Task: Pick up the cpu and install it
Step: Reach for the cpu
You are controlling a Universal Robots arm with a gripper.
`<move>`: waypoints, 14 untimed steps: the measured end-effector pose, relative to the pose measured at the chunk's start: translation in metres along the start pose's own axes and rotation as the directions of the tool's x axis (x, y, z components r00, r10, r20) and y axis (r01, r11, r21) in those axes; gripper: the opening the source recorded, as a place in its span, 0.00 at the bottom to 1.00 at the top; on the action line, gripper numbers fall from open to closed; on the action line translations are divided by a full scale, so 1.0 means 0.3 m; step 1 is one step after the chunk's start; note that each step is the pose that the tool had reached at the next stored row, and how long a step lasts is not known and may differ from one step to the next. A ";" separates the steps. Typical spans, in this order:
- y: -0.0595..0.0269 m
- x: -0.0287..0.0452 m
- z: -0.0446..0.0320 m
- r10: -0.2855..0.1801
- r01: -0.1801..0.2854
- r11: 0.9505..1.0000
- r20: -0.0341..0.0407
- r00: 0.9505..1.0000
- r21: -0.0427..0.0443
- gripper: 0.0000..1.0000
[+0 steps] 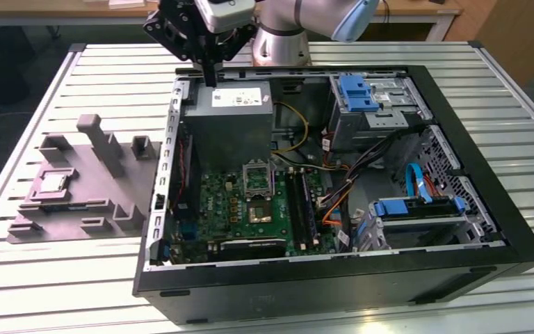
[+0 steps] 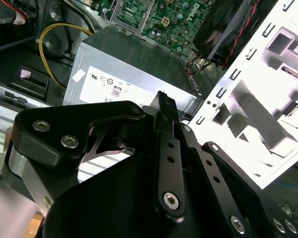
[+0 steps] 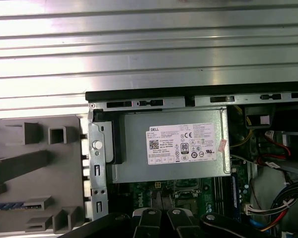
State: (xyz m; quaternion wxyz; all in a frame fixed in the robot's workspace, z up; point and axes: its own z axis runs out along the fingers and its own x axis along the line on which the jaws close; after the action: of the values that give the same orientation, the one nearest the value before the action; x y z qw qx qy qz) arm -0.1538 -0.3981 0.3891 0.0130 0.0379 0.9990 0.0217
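Hovering over the far rim of the open case [image 1: 341, 292], the pincer [image 1: 211, 81] hangs with its tips pointing down, just above the top edge of the power supply [image 1: 230, 125]. As far as I can see the fingers are together, pressed into one dark bar. Both wrist views back that up: the black links run side by side in the first wrist view [image 3: 164, 218], and in the second wrist view the tip [image 2: 165, 101] looks like one narrow blade in front of the power supply's label side.

The cpu [image 1: 52, 183] is a small pale square lying flat in a recess of the grey tray [image 1: 72, 209]. The tray sits on the slatted counter [image 1: 81, 292] on the exterior view's left, just beside the case. So the cpu is well apart from the pincer.

Inside the case the green motherboard [image 1: 225, 202] lies below the power supply, with drive bays and cables on the exterior view's right.
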 end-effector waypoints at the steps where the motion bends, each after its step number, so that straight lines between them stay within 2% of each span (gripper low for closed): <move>1: 0.000 0.001 0.000 0.000 0.000 1.000 0.000 1.000 0.000 0.11; 10: 0.000 0.006 0.000 0.000 0.000 1.000 0.000 1.000 0.000 0.11; 12: -0.002 0.017 0.007 0.000 0.000 1.000 0.000 1.000 0.000 0.11; 14: -0.002 0.017 0.008 0.000 0.000 1.000 0.000 1.000 0.000 0.11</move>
State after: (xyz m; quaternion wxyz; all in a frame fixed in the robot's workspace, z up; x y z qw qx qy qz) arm -0.1587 -0.3981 0.3867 0.0130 0.0379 0.9990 0.0217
